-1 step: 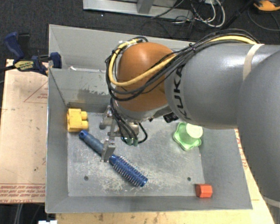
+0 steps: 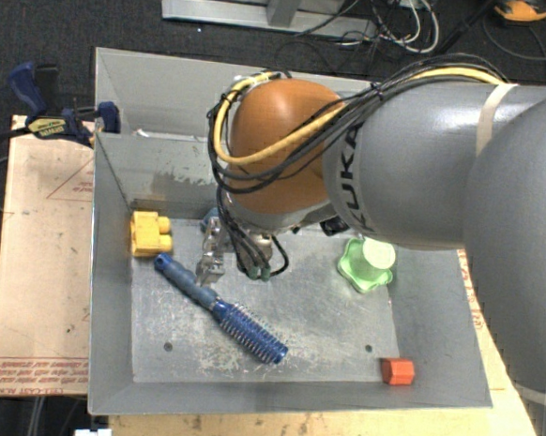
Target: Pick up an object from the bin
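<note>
My gripper (image 2: 212,263) hangs under the orange dome near the middle-left of the bin, its metal fingertips low over the floor. Just below it lies a blue brush (image 2: 221,310), slanting from upper left to lower right, with its handle end close to the fingertips and its bristle head toward the bin's front. A yellow block (image 2: 149,233) sits to the left of the gripper, apart from it. Nothing shows between the fingers.
A translucent green cup-like thing (image 2: 367,264) lies on the right side, partly under the arm. A small orange-red cube (image 2: 397,371) rests near the front right corner. The arm covers the back of the bin.
</note>
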You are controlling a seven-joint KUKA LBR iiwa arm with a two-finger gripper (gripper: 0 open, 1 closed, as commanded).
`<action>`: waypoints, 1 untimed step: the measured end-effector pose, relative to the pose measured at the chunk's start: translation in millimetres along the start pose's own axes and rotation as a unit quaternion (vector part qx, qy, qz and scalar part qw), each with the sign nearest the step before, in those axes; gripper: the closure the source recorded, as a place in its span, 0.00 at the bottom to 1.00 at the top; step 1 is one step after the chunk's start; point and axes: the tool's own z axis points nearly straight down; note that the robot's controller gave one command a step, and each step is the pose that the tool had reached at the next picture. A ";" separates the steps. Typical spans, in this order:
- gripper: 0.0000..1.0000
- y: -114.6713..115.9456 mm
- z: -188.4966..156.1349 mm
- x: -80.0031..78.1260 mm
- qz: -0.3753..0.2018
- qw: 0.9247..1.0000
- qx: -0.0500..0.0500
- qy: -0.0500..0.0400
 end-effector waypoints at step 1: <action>0.00 -0.1 0.0 0.0 0.000 1.000 0.000 0.000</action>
